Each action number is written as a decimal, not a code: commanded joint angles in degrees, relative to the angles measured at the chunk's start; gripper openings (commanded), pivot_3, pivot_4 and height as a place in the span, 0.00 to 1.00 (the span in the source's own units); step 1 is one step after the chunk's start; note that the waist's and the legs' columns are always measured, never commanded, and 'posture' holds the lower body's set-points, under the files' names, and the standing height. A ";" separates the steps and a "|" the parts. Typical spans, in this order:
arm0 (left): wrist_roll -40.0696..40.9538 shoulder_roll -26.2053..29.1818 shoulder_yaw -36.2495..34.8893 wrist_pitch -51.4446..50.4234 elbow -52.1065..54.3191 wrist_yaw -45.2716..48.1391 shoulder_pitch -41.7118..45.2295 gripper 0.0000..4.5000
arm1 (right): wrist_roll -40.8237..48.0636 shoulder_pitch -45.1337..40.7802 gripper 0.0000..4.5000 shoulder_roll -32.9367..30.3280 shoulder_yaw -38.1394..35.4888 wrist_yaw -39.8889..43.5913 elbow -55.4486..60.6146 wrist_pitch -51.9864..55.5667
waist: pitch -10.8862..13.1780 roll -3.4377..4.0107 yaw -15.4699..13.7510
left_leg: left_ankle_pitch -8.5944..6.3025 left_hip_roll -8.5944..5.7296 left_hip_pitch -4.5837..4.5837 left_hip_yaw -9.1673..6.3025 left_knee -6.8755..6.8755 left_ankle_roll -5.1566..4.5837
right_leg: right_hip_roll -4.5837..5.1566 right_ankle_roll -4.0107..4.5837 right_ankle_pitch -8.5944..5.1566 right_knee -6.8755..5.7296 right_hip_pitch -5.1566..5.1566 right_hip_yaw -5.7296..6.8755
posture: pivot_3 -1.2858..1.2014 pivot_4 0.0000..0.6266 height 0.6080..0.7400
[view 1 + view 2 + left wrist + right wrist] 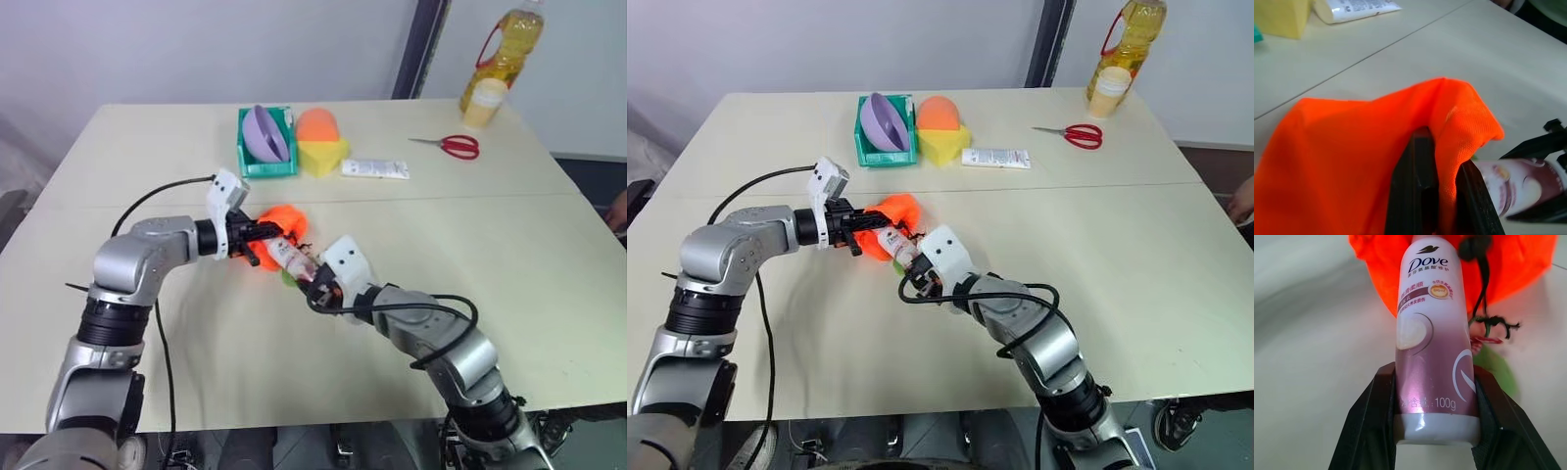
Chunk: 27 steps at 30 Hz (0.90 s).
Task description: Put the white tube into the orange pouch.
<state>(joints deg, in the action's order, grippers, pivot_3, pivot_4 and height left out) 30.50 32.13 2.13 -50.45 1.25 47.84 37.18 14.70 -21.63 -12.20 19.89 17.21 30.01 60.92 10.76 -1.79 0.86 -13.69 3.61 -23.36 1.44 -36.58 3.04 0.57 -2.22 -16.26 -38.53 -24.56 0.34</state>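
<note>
The white tube (1434, 338) sits clamped between the two fingers of the right claw (1436, 431), held at its base end, its far end poking into the orange pouch (1518, 264). The left claw (1444, 205) pinches the pouch's fabric, lifting it just above the pale surface (509, 255).

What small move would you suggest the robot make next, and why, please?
Probably push the white tube further into the orange pouch: the right gripper grips its base end, its other end sits at the mouth, and the left gripper pinches the fabric.
</note>
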 commanded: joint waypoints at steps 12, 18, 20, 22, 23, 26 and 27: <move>-3.11 2.08 -0.36 5.42 -1.52 1.27 4.38 0.00 | 0.02 -2.94 0.29 6.02 -7.22 -6.34 -1.22 3.97 | 0.00 0.00 -0.09 | -0.01 0.00 -0.04 -0.01 -0.45 -0.01 | 0.01 -0.04 0.02 -0.35 0.00 0.00 | 0.52 0.24 0.89; -6.03 4.29 -0.89 10.53 -10.58 4.30 8.17 0.00 | 0.83 -2.33 0.29 6.62 -9.14 -6.62 -0.07 4.16 | 0.00 0.01 0.22 | -0.01 0.00 -0.03 -0.01 -0.50 -0.01 | -0.01 -0.04 0.02 -0.47 -0.04 0.00 | 0.52 0.24 0.89; -6.30 4.50 -0.77 11.19 -11.86 5.16 8.52 0.00 | 0.89 -2.20 0.29 6.52 -8.94 -6.48 0.09 4.16 | 0.00 0.01 0.20 | -0.01 0.01 -0.04 -0.01 -0.48 -0.01 | -0.01 -0.04 0.02 -0.48 -0.07 0.00 | 0.52 0.24 0.89; -6.21 4.29 -1.02 11.21 -12.54 5.58 8.67 0.00 | 1.20 -1.77 0.29 6.05 -8.43 -5.85 0.84 4.19 | 0.01 0.01 0.13 | -0.01 0.01 -0.04 -0.01 -0.47 -0.02 | -0.01 -0.03 0.02 -0.49 -0.07 0.00 | 0.52 0.24 0.89; -5.95 4.06 -1.40 10.87 -12.78 5.47 8.72 0.00 | 1.49 -1.45 0.29 5.68 -8.15 -5.35 1.42 4.20 | 0.00 0.01 0.11 | -0.01 0.01 -0.06 -0.01 -0.48 -0.02 | -0.01 -0.03 0.02 -0.48 -0.07 0.00 | 0.52 0.24 0.89; -5.33 3.59 -2.24 9.99 -13.28 5.10 8.80 0.00 | 2.25 -0.20 0.29 3.45 -6.75 -3.06 3.60 3.76 | 0.01 0.01 -0.01 | -0.01 0.00 -0.07 0.00 -0.50 -0.02 | 0.01 -0.04 0.02 -0.48 -0.07 0.00 | 0.52 0.24 0.89; -5.37 3.58 -2.27 9.93 -13.32 5.17 8.74 0.00 | 2.55 0.45 0.29 2.33 -6.19 -2.16 4.53 3.58 | 0.01 0.01 0.01 | -0.01 0.00 -0.07 0.00 -0.50 -0.01 | 0.01 -0.04 0.02 -0.48 -0.07 0.00 | 0.52 0.24 0.89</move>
<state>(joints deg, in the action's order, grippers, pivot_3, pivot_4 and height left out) 24.40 35.48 1.61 -40.74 -12.82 52.87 44.23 16.04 -21.51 -8.86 13.10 13.36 30.04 65.71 10.76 -1.78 0.87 -13.70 3.61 -23.43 1.44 -37.08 3.02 0.58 -2.26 -16.24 -39.01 -24.63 0.34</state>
